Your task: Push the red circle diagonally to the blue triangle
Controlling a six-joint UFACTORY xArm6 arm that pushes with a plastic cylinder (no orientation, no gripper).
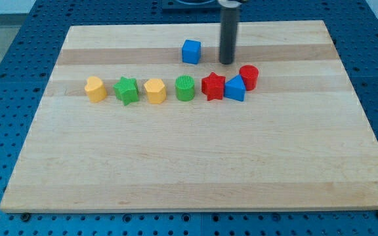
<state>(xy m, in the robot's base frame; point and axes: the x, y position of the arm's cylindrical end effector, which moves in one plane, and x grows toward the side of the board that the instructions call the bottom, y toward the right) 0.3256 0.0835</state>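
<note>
The red circle [249, 76] stands on the wooden board, touching the blue triangle [235, 88] at the triangle's upper right. My tip [226, 62] is just above and to the left of the red circle, a short gap away, and to the right of the blue cube [191, 51]. The rod rises straight up out of the view's top.
A row runs left from the blue triangle: red star [212, 86], green circle [185, 88], yellow block [155, 90], green star [126, 90], yellow block [96, 88]. The board [189, 164] lies on a blue perforated table.
</note>
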